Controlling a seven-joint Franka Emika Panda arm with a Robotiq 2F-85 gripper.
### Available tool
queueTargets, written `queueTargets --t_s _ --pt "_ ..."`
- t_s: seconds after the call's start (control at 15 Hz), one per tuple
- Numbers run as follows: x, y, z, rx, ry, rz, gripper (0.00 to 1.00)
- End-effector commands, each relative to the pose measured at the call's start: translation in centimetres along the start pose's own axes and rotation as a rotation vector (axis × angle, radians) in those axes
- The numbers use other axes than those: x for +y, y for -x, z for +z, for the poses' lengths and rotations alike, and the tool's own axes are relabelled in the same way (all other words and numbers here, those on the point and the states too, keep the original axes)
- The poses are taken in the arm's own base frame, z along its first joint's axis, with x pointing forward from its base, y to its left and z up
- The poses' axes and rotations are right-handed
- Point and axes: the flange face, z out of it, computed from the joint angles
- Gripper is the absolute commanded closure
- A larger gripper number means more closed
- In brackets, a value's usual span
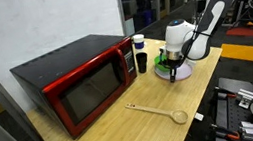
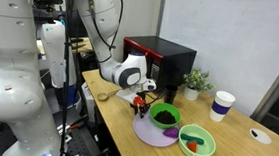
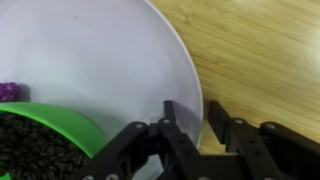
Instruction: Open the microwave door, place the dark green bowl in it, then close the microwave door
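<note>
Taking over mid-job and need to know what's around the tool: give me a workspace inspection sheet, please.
Surface: light wooden table.
Job's things: microwave with its door shut; dark green bowl sits on the plate, not yet inside, with something dark in it.
Clutter: lime bowl at the plate's edge; spoon in front of the microwave; cup; plant.
Grippers: tool over the plate's rim beside the dark green bowl, jaws partly apart, nothing held.
Cables: black cables run along the arm.
Surroundings: large white machine part in the foreground.
</note>
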Motion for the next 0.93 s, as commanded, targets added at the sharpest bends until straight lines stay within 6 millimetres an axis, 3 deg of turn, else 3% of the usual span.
queueTargets --t_s 0.0,0.13,0.27,0.53,0.87 --pt "0.9 -0.2 0.9 0.001 -0.013 -0.002 0.26" --pt "1.0 -0.5 0.3 0.009 -0.022 0.000 0.12" --pt "0.8 -0.9 -0.4 0.017 -0.037 -0.003 0.06" --pt "0.3 -2.1 -2.5 0.051 -0.068 -0.011 0.05" --pt "-0.6 -3.5 -6.4 0.100 -0.129 -0.028 0.02"
